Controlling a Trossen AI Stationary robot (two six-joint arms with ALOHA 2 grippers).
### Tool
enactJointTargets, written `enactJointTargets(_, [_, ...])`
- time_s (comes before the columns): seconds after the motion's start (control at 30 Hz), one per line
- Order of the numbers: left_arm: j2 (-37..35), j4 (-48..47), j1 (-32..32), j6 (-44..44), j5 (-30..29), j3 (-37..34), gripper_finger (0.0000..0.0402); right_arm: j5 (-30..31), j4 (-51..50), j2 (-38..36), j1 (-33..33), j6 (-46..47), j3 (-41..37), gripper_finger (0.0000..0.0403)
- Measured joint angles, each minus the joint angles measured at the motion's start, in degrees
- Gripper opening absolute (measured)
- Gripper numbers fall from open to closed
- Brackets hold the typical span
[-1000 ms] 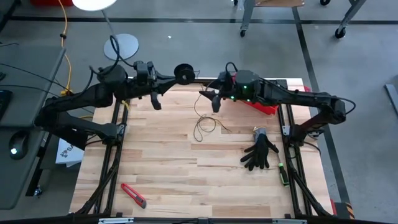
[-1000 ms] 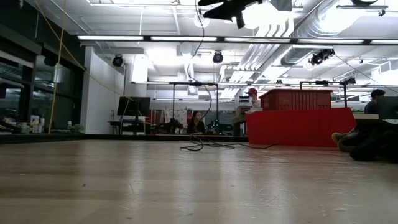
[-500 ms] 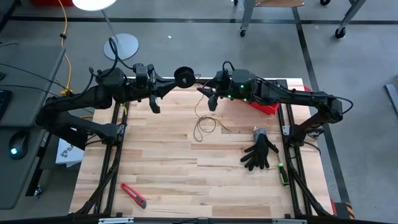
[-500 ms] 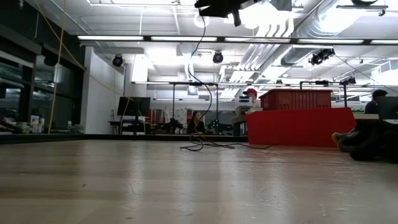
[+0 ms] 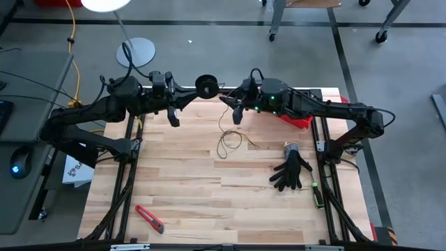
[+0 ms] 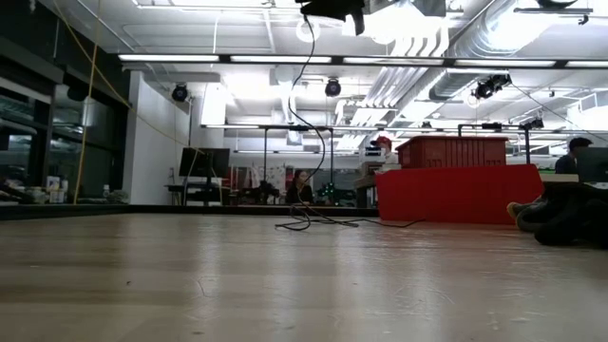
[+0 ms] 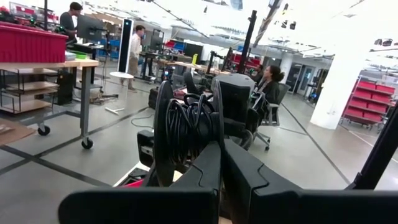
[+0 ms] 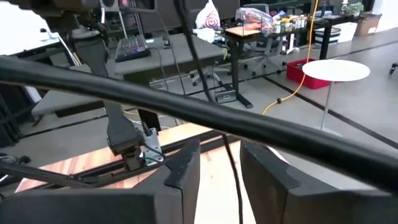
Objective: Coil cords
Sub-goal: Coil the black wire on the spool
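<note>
Black spool (image 5: 205, 84) held above the table's far edge, clenched in the left gripper (image 5: 194, 88), thin cord (image 5: 226, 139) trailing down to loose loops on the wooden table (image 5: 188, 202), right gripper (image 5: 235, 110) raised just beside, fingers (image 8: 186, 171) parted astride the cord.

Nothing here can be read: no label, brand, number or sign shows clearly on the table, the arms, the red bins or anything in the room behind.
</note>
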Motion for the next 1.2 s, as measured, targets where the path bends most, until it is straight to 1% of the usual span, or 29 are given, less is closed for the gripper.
enactJointTargets(0.1, [0.0, 0.0, 0.0, 0.0, 0.0, 0.0, 0.0, 0.6, 0.3, 0.0, 0.3, 0.1, 0.0, 0.0078])
enactJointTargets(0.2, [0.0, 0.0, 0.0, -0.1, -0.1, 0.0, 0.0, 2.6, 0.5, 0.0, 0.8, 1.0, 0.0, 0.0028])
enactJointTargets(0.27, [0.0, 0.0, 0.0, -0.1, -0.1, 0.0, 0.0, 2.7, 1.1, 0.0, 1.1, 1.2, 0.0, 0.0008])
enactJointTargets(0.43, [0.0, 0.3, 0.1, -0.9, -2.2, 0.0, 0.0, 2.9, 2.0, 0.4, 2.8, 2.9, 0.0, 0.0002])
enactJointTargets(0.67, [0.0, 4.0, 0.1, -1.4, -4.1, 0.0, 0.0, 2.8, 9.5, 3.8, 6.3, 5.0, 0.0, 0.0001])
enactJointTargets(0.83, [0.2, 4.8, 0.1, -2.9, -5.3, 0.0, 0.0, 2.5, 12.3, 6.0, 7.4, 6.8, 0.0, 0.0001])
enactJointTargets(1.07, [3.4, 12.6, 0.1, -11.2, -3.6, 0.0, 0.0, -0.4, 21.8, 8.6, 7.6, 8.5, -0.1, 0.0])
enactJointTargets(1.2, [5.6, 16.9, 0.1, -19.2, -0.2, 0.0, 0.0, -0.4, 25.0, 9.4, 7.6, 9.0, -0.1, 0.0])
